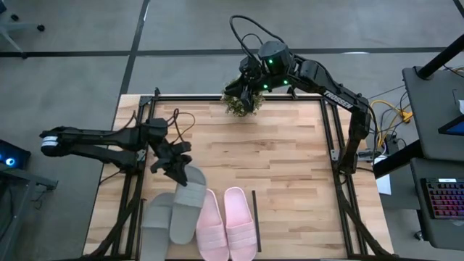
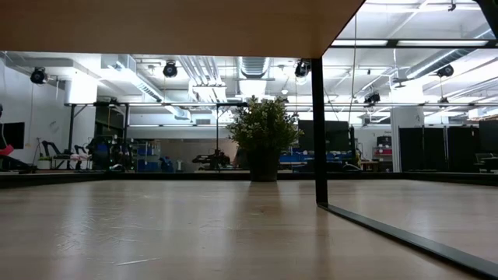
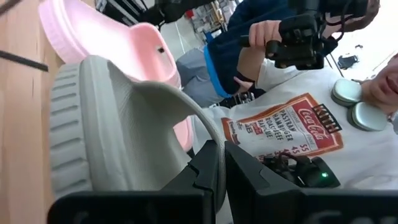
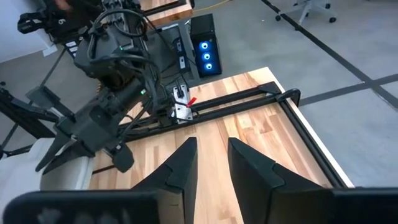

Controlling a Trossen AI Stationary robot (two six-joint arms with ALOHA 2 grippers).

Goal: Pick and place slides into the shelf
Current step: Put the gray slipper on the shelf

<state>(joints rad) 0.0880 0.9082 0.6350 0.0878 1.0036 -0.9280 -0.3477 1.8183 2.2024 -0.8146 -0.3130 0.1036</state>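
A grey-green slide (image 1: 190,197) lies slanted near the table's front edge, with my left gripper (image 1: 181,171) shut on it at its far end. It overlaps the second grey-green slide (image 1: 155,226). The pink pair (image 1: 225,223) lies flat just to its right. In the left wrist view the held slide (image 3: 106,130) fills the left and middle of the frame, with a pink slide (image 3: 112,37) behind it. A thin black shelf bar (image 1: 255,212) stands right of the pink pair. My right gripper (image 1: 245,85) hangs open high over the far edge, with nothing between its fingers (image 4: 180,168). My left gripper pinches the grey-green slide's wide strap at its edge (image 3: 208,134) between its two fingers. The fingers come nearly level from the table's far left. The slide sits tilted, its near end over the other grey-green slide. Whether it is clear of the table I cannot tell.
A small potted plant (image 1: 243,104) stands at the middle of the far edge, below my right gripper. Black frame rails (image 1: 330,138) run along the table's left, right and far edges. A person in a white printed shirt (image 3: 292,130) is beyond the near edge. The table's middle is bare wood (image 1: 268,152).
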